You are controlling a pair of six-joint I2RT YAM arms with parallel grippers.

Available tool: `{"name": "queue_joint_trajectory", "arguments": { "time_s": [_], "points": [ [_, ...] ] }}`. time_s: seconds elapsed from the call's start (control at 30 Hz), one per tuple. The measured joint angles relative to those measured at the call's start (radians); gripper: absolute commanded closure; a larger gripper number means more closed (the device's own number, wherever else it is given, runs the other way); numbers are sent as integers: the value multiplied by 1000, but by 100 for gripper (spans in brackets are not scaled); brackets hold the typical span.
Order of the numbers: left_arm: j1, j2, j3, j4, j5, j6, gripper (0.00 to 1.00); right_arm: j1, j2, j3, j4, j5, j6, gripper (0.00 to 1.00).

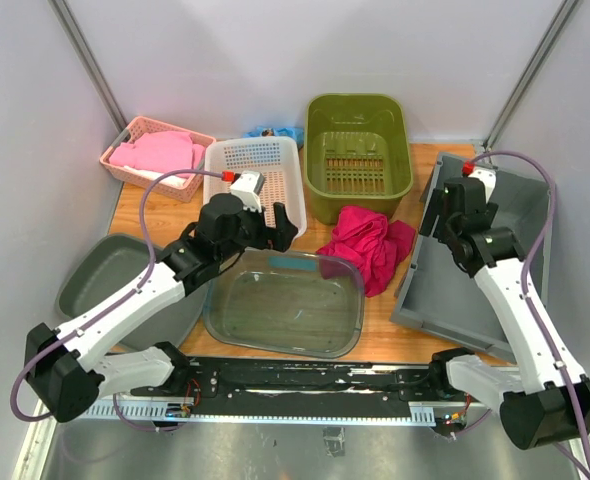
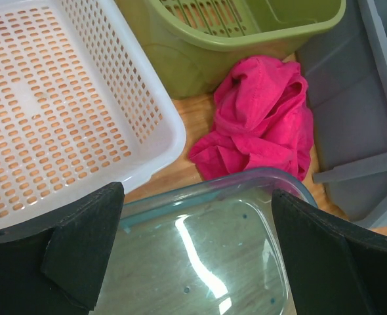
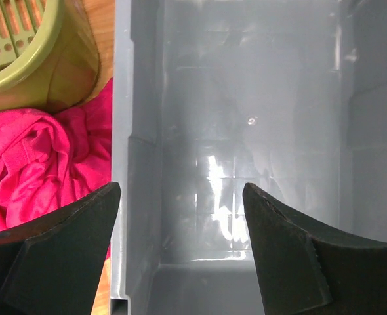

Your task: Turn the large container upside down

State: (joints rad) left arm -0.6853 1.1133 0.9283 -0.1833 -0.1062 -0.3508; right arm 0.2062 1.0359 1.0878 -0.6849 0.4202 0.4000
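Tabletop scene from above: a clear container [image 1: 285,305], rectangular with rounded corners, stands upright with its mouth up on the wooden table [image 1: 380,335], near the front edge and about midway between the two arms. The left gripper [image 1: 270,238] hovers over its far rim, jaws spread wide; in the left wrist view the rim runs between the two black fingers [image 2: 82,249]. Just behind and to the right of that rim lies a crumpled pink cloth [image 1: 370,245], touching it. A large grey bin [image 1: 445,290] sits at the right side, also mouth up, tilted. The right gripper [image 1: 450,222] hangs over it, wide apart, one finger above the bin's left wall and the other above its inside. Behind are a green basket [image 1: 315,150], a white basket [image 1: 215,170] and a pink basket [image 1: 125,150]. A grey basin [image 1: 105,280] lies at the left.
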Motion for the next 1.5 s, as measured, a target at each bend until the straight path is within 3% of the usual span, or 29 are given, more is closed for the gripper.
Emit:
{"name": "queue_joint_trajectory", "arguments": {
  "time_s": [0.2, 0.27, 0.33, 0.43, 0.5, 0.53, 0.87, 1.1, 1.27, 1.5],
  "points": [
    [-3, 11, -5, 3, 9, -15, 1, 0, 106, 2, 3, -91, 1, 26],
    [-3, 14, -5, 3, 11, -15, 1, 0, 151, 2, 4, -130, 6, 32],
    [-3, 16, -5, 3, 12, -15, 1, 0, 185, 2, 7, -167, 13, 48],
    [-3, 16, -5, 3, 12, -15, 1, 0, 228, 3, 8, -196, 23, 83],
    [-3, 16, -5, 3, 12, -15, 1, 0, 254, 15, 5, -214, 37, 97],
    [-3, 16, -5, 3, 12, -15, 1, 1, 261, 22, 1, -212, 52, 99],
    [-3, 31, -5, 2, 34, -17, 1, -8, 200, 62, -69, -276, 15, 99],
    [-3, 39, -5, 6, 59, -25, 1, -45, 95, 134, -105, -460, 64, 100],
    [-3, 39, -5, 19, 82, -36, 1, -121, 50, 142, -107, -599, 101, 99],
    [-3, 43, -3, 36, 107, -42, 1, -327, -19, 113, -55, -832, 152, 99]
  ]
}}
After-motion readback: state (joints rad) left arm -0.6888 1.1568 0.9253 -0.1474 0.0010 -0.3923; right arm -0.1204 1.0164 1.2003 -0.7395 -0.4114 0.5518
